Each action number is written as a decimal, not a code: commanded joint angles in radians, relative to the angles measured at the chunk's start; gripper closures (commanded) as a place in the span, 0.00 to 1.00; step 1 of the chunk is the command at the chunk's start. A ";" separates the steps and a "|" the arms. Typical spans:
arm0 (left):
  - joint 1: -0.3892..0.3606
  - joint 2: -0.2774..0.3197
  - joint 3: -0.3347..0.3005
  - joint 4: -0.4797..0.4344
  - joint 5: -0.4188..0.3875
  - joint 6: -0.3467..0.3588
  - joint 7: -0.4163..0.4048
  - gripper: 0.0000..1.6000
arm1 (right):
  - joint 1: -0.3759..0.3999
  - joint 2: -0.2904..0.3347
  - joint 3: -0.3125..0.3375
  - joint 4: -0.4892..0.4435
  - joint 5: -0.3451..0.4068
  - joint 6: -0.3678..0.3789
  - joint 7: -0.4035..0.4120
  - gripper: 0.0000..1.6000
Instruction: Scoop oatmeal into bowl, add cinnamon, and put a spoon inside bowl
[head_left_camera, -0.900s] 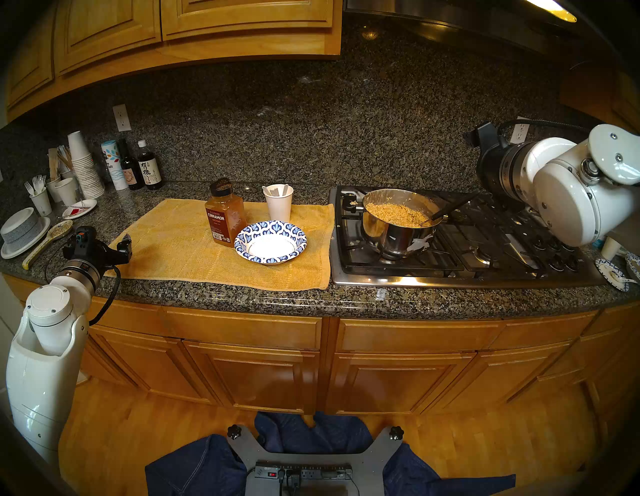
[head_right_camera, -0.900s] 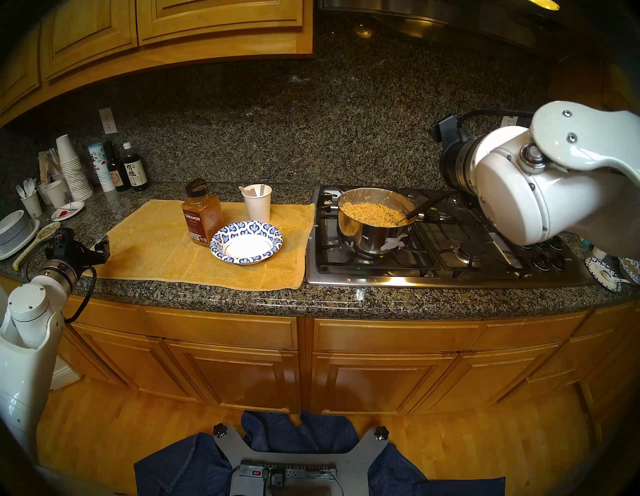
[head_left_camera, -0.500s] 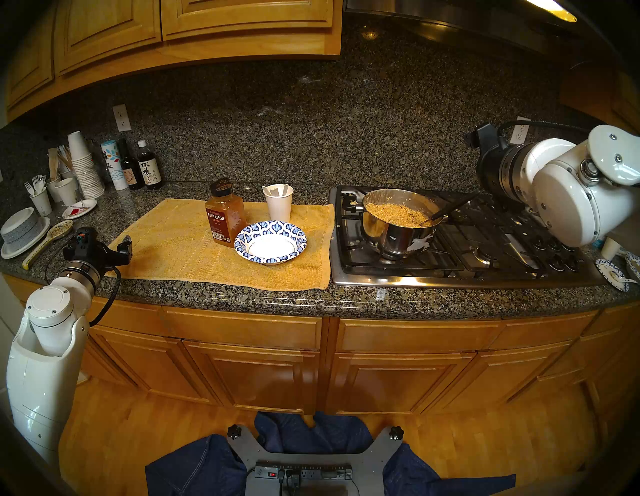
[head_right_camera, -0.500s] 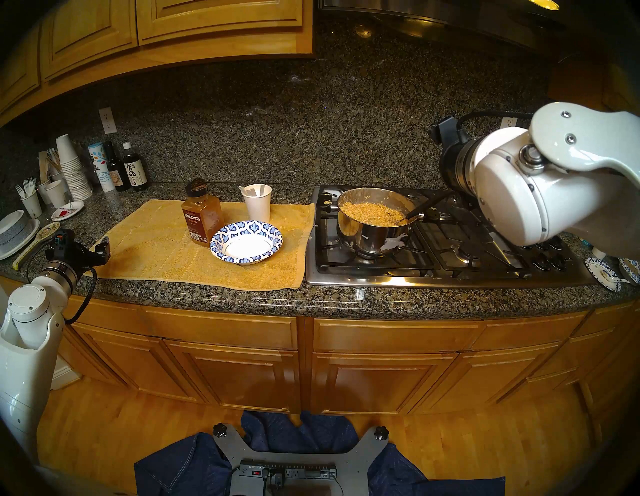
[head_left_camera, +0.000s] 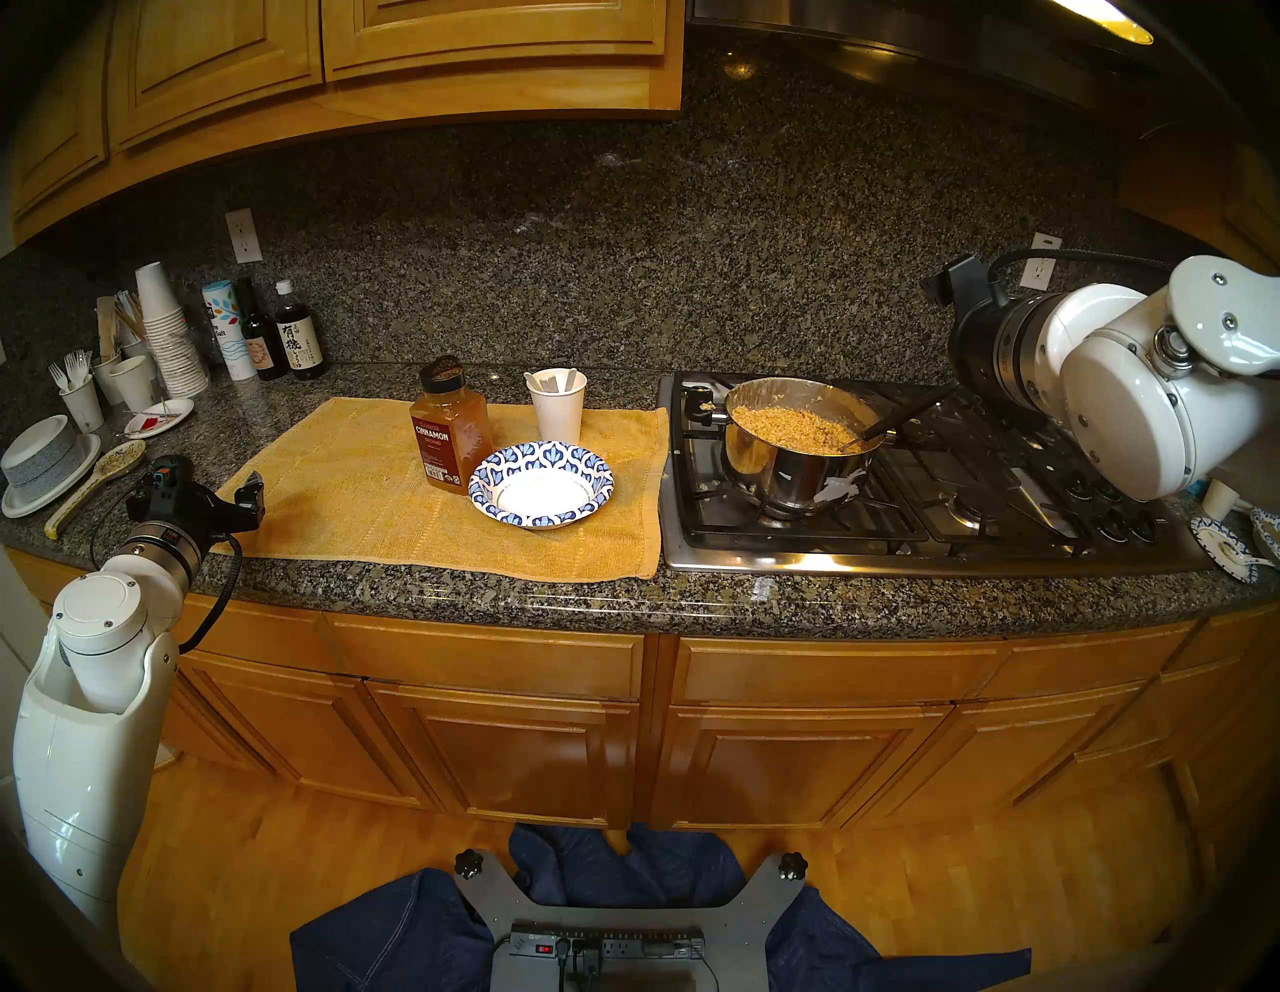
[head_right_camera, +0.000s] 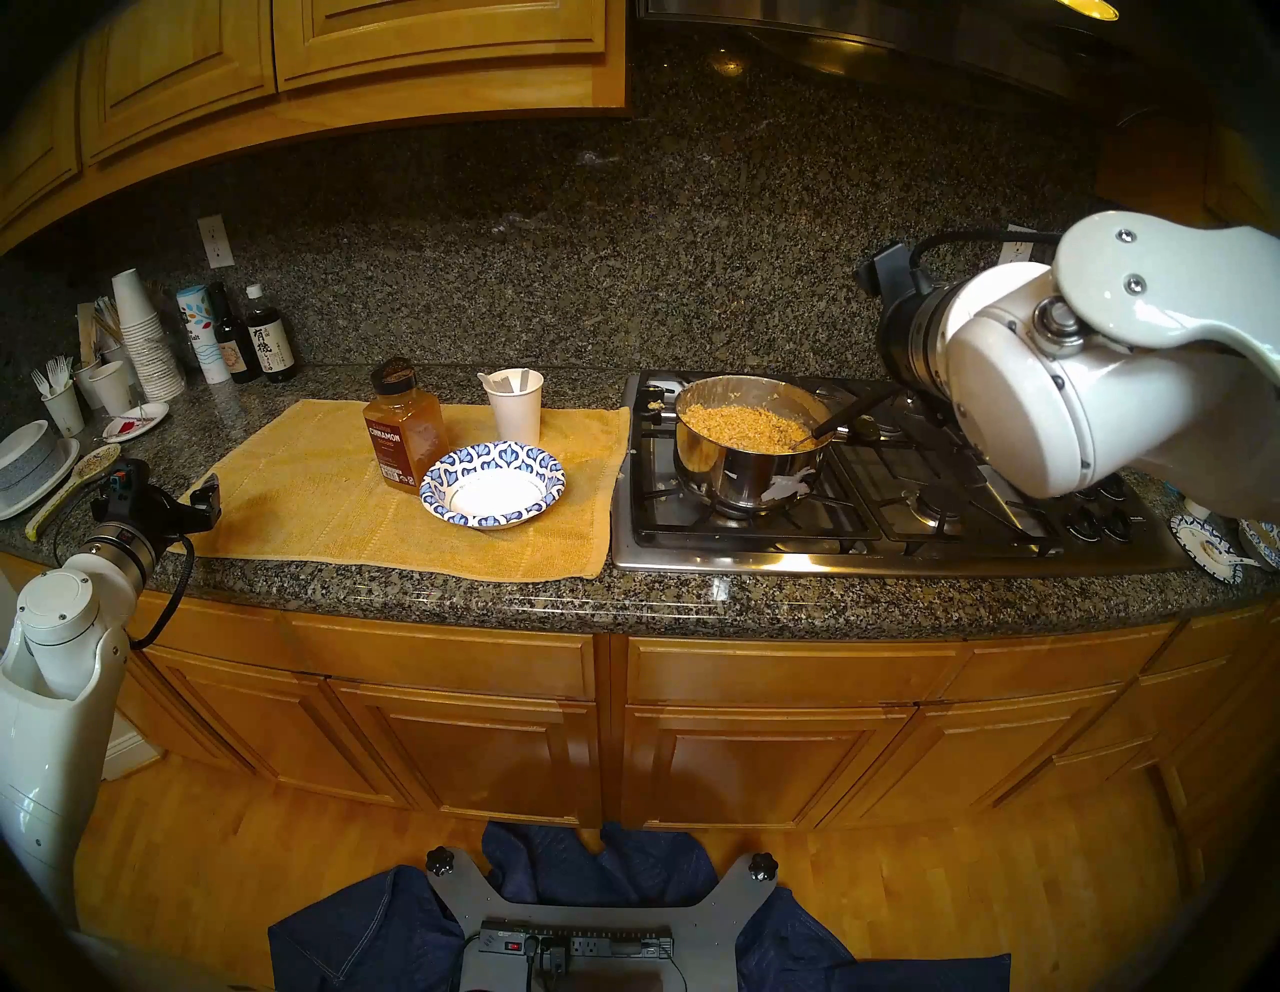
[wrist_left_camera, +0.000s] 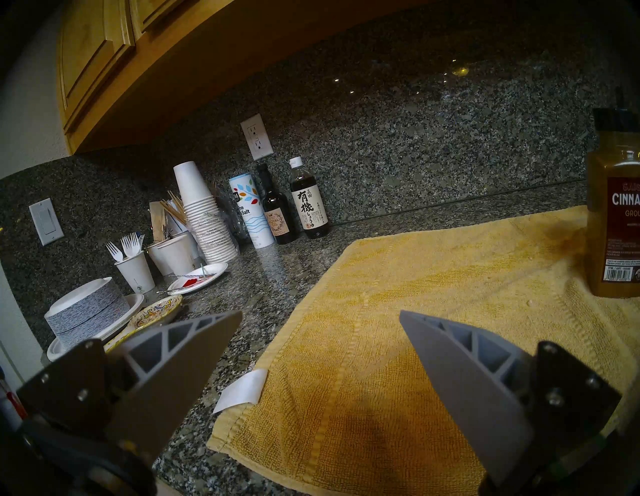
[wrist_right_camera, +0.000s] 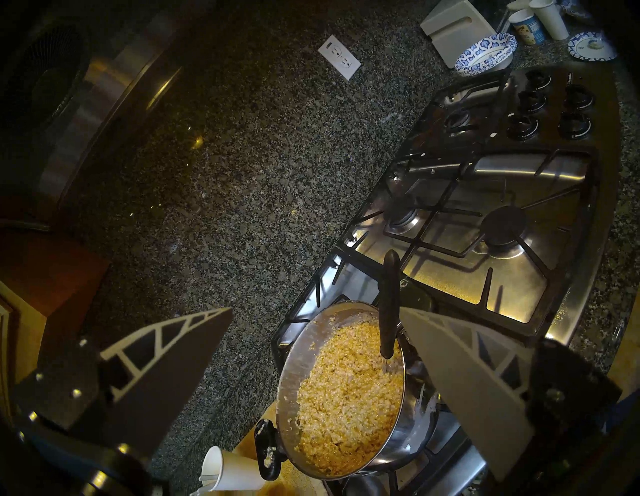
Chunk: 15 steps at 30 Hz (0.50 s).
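Head stereo left shows my left gripper (head_left_camera: 251, 493) hovering empty at the nine o'clock edge of the yellow terry towel (head_left_camera: 360, 485), while my right arm hangs over the steel gas cooktop (head_left_camera: 900, 512), its fingers hidden behind the wrist. The shallow disposable bowl with the blue-and-white leaf rim (head_left_camera: 541, 485) sits empty on the towel, the tall clear cinnamon jar with the dark lid (head_left_camera: 450, 429) just beside it at ten o'clock and a white paper cup (head_left_camera: 558, 410) holding the small white plastic spoon (head_left_camera: 539, 382) at twelve. Head stereo right repeats this: the lumpy tan oatmeal (head_right_camera: 751, 426) fills the steel pot (head_right_camera: 748, 471), with the black-handled metal serving spoon (head_right_camera: 855, 409) leaning out toward two o'clock. Left wrist shows my left fingers (wrist_left_camera: 194, 350) spread wide over towel and granite, nothing between them. Right wrist shows my right gripper (wrist_right_camera: 317, 313) also apart and empty, the black handle standing just beside the right-hand finger at one o'clock. I judge nothing is scooped yet. The slim handle rests loosely on the rim, so a finger nudging it before closing could roll it away or flick oatmeal onto the burners; a shallow pinch could let the loaded spoon twist and spill before reaching the bowl.
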 joint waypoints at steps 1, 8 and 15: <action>-0.017 0.009 -0.016 -0.021 0.000 -0.009 0.002 0.00 | -0.121 -0.045 0.066 0.057 -0.002 0.010 0.072 0.00; -0.017 0.010 -0.016 -0.021 0.000 -0.009 0.002 0.00 | -0.212 -0.083 0.049 0.109 -0.002 -0.015 0.086 0.00; -0.017 0.010 -0.016 -0.021 0.000 -0.009 0.002 0.00 | -0.283 -0.085 0.029 0.141 -0.005 -0.027 0.100 0.00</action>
